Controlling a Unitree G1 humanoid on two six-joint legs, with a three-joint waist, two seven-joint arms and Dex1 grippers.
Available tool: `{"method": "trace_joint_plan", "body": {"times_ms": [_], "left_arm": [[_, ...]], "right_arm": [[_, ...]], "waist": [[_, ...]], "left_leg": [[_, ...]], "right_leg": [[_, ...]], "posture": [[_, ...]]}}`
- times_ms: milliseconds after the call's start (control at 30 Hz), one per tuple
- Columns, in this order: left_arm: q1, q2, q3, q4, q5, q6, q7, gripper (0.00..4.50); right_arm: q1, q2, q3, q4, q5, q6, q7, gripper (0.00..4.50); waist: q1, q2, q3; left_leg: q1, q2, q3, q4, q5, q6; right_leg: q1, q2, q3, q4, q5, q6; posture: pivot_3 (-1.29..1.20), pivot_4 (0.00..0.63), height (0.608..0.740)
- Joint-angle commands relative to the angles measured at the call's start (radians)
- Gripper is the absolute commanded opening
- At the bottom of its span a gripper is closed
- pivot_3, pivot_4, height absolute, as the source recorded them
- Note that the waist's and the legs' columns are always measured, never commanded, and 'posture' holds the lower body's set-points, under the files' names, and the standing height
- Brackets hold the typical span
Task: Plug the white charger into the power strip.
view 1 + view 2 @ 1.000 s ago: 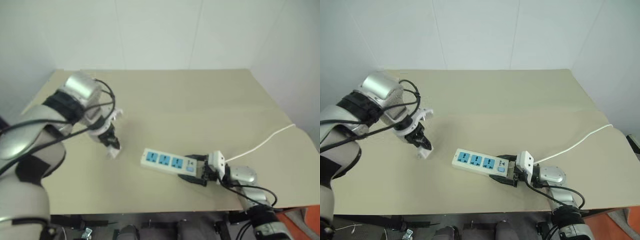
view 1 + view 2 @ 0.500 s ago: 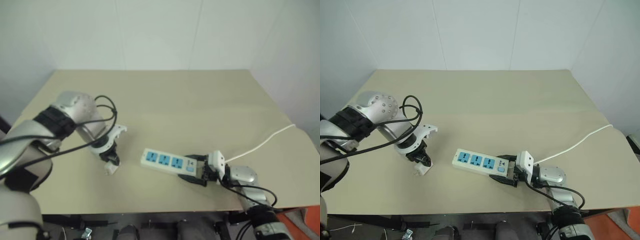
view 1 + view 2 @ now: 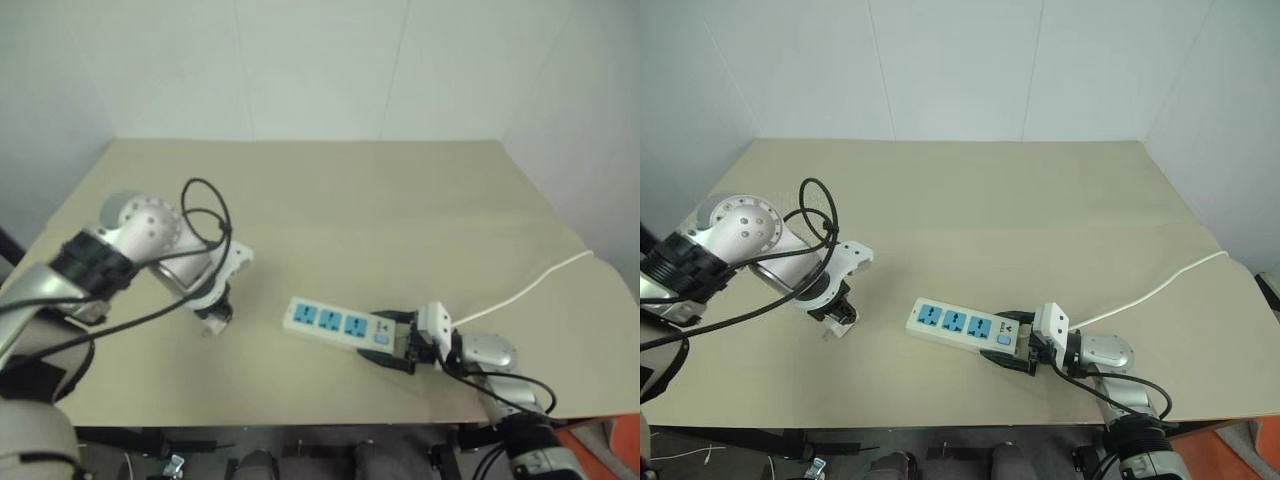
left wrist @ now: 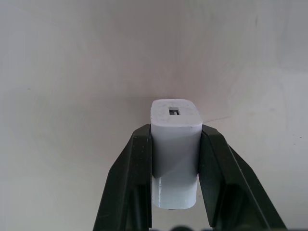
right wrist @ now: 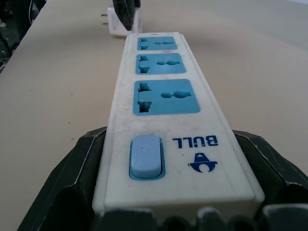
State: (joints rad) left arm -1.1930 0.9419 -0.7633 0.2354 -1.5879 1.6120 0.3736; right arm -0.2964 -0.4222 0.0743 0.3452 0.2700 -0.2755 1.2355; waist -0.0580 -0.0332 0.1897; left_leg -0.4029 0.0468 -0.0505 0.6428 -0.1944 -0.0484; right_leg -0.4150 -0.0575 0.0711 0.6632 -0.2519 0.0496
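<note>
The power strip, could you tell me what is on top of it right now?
Nothing is plugged in: the power strip shows three blue sockets and a switch. The right gripper clasps its switch end. The white charger is apart, in the left gripper.

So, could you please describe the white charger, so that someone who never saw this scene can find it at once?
Start from the beige table and find the long power strip with three blue sockets near its front edge. Look to the strip's left, where the left claw points down, shut on the white charger. It is a small plain white block, far shorter than the strip, with one small slot in its end.
</note>
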Motion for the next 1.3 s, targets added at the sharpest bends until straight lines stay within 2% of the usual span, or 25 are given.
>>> {"method": "trace_joint_plan", "body": {"times_ms": [33, 367, 400, 500, 633, 833, 1300], "left_arm": [[0.019, 0.017, 0.018, -0.020, -0.044, 0.002, 0.026, 1.32], [0.017, 0.028, 0.016, 0.018, -0.158, 0.002, 0.094, 4.37], [0.011, 0.025, 0.018, 0.032, -0.158, 0.002, 0.099, 4.46], [-0.015, 0.017, 0.009, 0.076, -0.166, 0.002, 0.087, 4.46], [-0.077, 0.004, -0.075, 0.145, -0.199, 0.002, 0.017, 4.46], [-0.165, -0.047, -0.195, 0.252, -0.153, 0.002, -0.102, 4.46], [-0.206, -0.171, -0.220, 0.378, 0.254, 0.002, -0.388, 4.46]], "right_arm": [[0.014, 0.001, 0.018, 0.005, 0.002, 0.012, 0.008, 3.49], [-0.006, 0.001, 0.018, 0.025, -0.001, 0.009, 0.015, 3.49], [-0.007, 0.002, 0.018, 0.025, -0.001, 0.009, 0.016, 3.49], [-0.006, 0.002, 0.020, 0.026, -0.001, 0.009, 0.018, 3.49], [-0.007, 0.002, 0.022, 0.026, -0.002, 0.010, 0.020, 3.49], [-0.001, 0.005, 0.022, 0.024, -0.004, 0.008, 0.015, 3.49], [0.039, 0.003, 0.022, -0.019, -0.002, 0.023, -0.015, 3.49]], "waist": [[0.000, 0.000, 0.000], [0.001, -0.001, -0.001], [0.001, -0.001, -0.001], [0.001, -0.001, -0.001], [0.001, -0.001, -0.001], [-0.002, -0.001, -0.001], [-0.002, -0.001, -0.001]], "left_leg": [[0.000, 0.000, 0.000, 0.000, 0.000, 0.000], [0.005, 0.000, 0.000, 0.000, 0.000, 0.000], [0.005, 0.000, 0.000, 0.000, 0.000, 0.000], [0.005, 0.000, 0.000, 0.000, 0.000, 0.000], [0.005, 0.000, 0.000, 0.000, 0.000, 0.000], [0.005, 0.000, 0.000, 0.000, 0.000, 0.000], [0.004, -0.001, 0.000, -0.001, 0.000, 0.000]], "right_leg": [[0.000, 0.000, 0.000, 0.000, 0.000, 0.000], [0.006, 0.000, 0.000, -0.001, 0.000, 0.000], [0.006, 0.000, 0.000, -0.001, 0.000, 0.000], [0.006, 0.000, 0.000, -0.001, 0.000, 0.000], [0.007, 0.000, -0.001, -0.002, 0.000, 0.000], [0.007, 0.000, -0.001, -0.003, 0.000, 0.000], [0.007, 0.000, -0.001, -0.006, -0.001, 0.000]], "posture": [[0.00, 0.150, 0.740], [0.00, 0.150, 0.740], [0.00, 0.150, 0.740], [0.00, 0.150, 0.740], [0.00, 0.150, 0.740], [0.00, 0.150, 0.740], [0.00, 0.150, 0.740]]}}
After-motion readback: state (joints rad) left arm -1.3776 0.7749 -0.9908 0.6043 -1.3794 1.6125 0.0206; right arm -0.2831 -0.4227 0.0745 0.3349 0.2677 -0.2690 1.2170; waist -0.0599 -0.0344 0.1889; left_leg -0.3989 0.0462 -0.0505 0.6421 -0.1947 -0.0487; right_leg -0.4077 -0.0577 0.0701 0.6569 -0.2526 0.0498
